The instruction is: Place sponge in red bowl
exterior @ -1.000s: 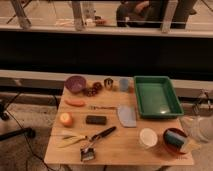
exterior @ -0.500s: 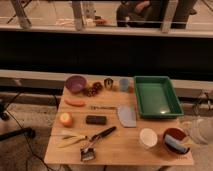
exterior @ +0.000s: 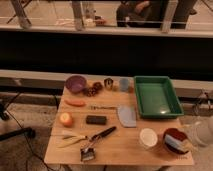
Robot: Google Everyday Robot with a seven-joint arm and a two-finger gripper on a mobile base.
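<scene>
The red bowl (exterior: 172,133) stands at the front right corner of the wooden table (exterior: 120,150). The light-blue sponge (exterior: 173,144) lies inside it, leaning toward the bowl's right side. My gripper (exterior: 199,132) is a pale, blurred shape just right of the bowl, past the table's right edge and well above the rim. I cannot tell whether it still touches the sponge.
A white cup (exterior: 148,137) stands just left of the bowl. A green tray (exterior: 156,95) sits behind it. A blue-grey sheet (exterior: 127,115), a black block (exterior: 96,119), a brush (exterior: 97,140), an orange (exterior: 66,119), a carrot (exterior: 75,103) and a purple bowl (exterior: 75,83) lie further left.
The sponge has tipped over in the red bowl. The gripper has shifted slightly to the right of the bowl. Nothing else has moved.
</scene>
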